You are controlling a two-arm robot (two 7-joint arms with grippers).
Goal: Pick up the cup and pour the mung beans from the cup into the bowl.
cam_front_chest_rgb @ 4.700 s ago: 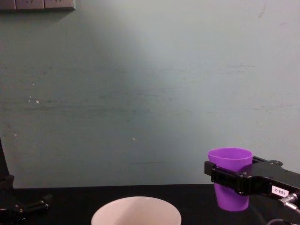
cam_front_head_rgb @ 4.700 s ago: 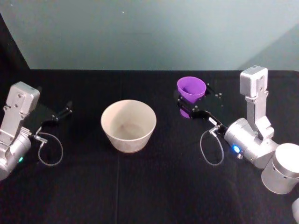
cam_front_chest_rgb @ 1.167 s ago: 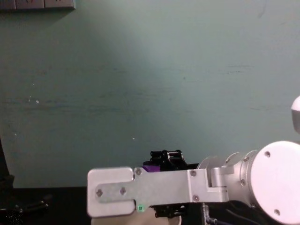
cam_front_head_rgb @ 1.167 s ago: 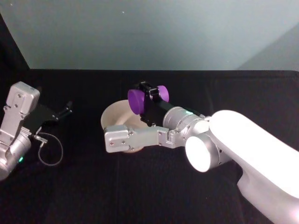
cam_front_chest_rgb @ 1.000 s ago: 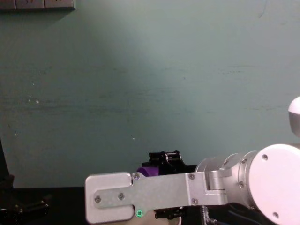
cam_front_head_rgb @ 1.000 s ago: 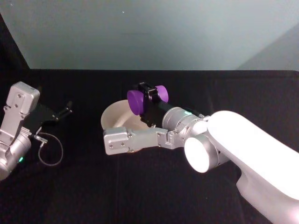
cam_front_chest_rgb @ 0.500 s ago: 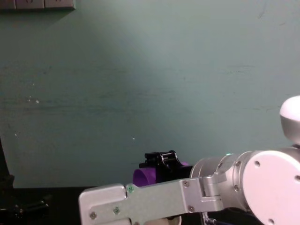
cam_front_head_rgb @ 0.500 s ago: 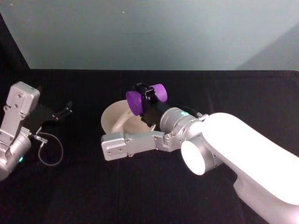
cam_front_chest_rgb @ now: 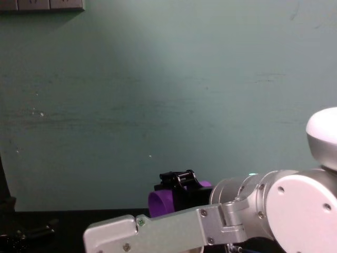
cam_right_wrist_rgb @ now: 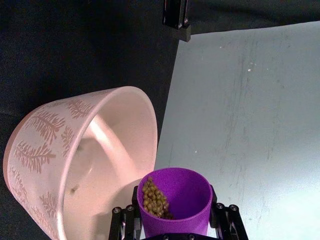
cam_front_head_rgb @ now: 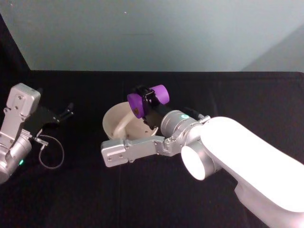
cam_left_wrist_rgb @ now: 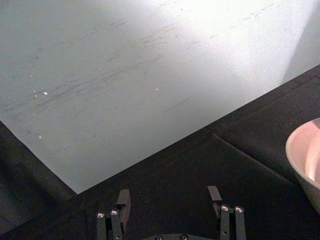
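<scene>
The bowl (cam_front_head_rgb: 112,119) stands on the counter (cam_front_head_rgb: 85,199), a little left of the middle. Above its back right rim the cup (cam_front_head_rgb: 160,94) lies tipped on its side, clamped in the right claw (cam_front_head_rgb: 144,101), off the counter. Beans (cam_right_wrist_rgb: 154,197) lie in the cup, heaped against the side nearest the bowl. The right arm (cam_front_head_rgb: 142,147) comes in from the right, and one link crosses just before the bowl. The left claw (cam_front_head_rgb: 65,114) sits well left of the bowl. A wall (cam_front_head_rgb: 152,33) rises behind the counter.

Pale teal wall (cam_front_chest_rgb: 158,79), scuffed, with faint horizontal streaks and small white specks. White socket plates (cam_front_chest_rgb: 50,5) at its upper left in the chest view. Table (cam_front_head_rgb: 142,199) draped in matte black cloth, running back to the wall's foot.
</scene>
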